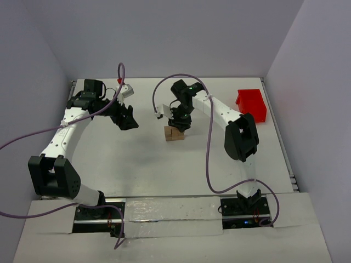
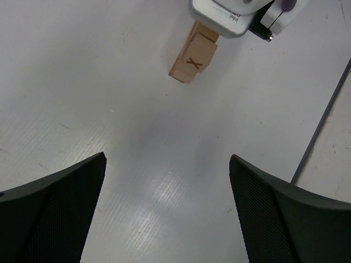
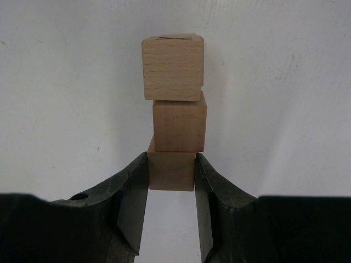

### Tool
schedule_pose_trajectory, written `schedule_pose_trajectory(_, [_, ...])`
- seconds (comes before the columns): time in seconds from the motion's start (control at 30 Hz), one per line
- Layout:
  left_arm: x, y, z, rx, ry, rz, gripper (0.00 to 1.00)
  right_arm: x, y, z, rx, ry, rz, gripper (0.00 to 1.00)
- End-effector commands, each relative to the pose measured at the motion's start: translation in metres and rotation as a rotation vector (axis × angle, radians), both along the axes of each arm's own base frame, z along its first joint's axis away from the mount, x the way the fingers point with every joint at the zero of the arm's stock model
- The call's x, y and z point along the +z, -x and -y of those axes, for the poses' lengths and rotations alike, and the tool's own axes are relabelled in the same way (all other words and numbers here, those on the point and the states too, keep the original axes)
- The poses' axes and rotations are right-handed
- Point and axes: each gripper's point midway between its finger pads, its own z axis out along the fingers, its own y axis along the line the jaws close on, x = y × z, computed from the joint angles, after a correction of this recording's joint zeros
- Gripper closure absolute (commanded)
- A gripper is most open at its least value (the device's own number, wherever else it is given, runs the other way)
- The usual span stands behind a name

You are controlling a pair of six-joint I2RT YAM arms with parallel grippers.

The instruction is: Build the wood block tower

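Observation:
Three tan wood blocks sit touching in one line, a little out of step. My right gripper (image 3: 171, 164) is shut on the nearest block (image 3: 171, 172), with a finger on each side. Beyond it are the middle block (image 3: 179, 126) and the end block (image 3: 172, 68), which has an X on its far face. In the top view this group of blocks (image 1: 174, 133) is at the table's middle, right under the right gripper (image 1: 179, 124). The left wrist view shows the X-marked end (image 2: 193, 61). My left gripper (image 1: 129, 118) is open and empty, well left of the blocks (image 2: 167, 159).
A red plastic bin (image 1: 251, 104) stands at the back right. A small red object (image 1: 119, 80) lies at the back left behind the left arm. Purple cables loop over both arms. A dark seam (image 2: 323, 118) runs along the table's right side.

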Motion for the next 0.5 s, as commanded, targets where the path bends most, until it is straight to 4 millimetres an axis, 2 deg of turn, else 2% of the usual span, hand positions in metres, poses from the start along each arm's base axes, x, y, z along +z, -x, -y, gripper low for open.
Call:
schedule_pose_trajectory(0.0, [0.0167,-0.0015,0.0017,-0.028,0.025,0.047,0.01,0.0041,-0.0031,-0.0084,0.011,-0.014,0.017,0.72])
schedule_pose_trajectory(0.2, [0.0158,-0.0013,0.0009,-0.027,0.027,0.045,0.01,0.004,-0.0037,-0.0089,0.016,-0.009,0.021,0.69])
schedule_pose_trajectory(0.47, [0.0144,-0.0016,-0.0004,-0.025,0.028,0.042,0.01,0.003,-0.0047,-0.0094,0.016,-0.005,0.031,0.56])
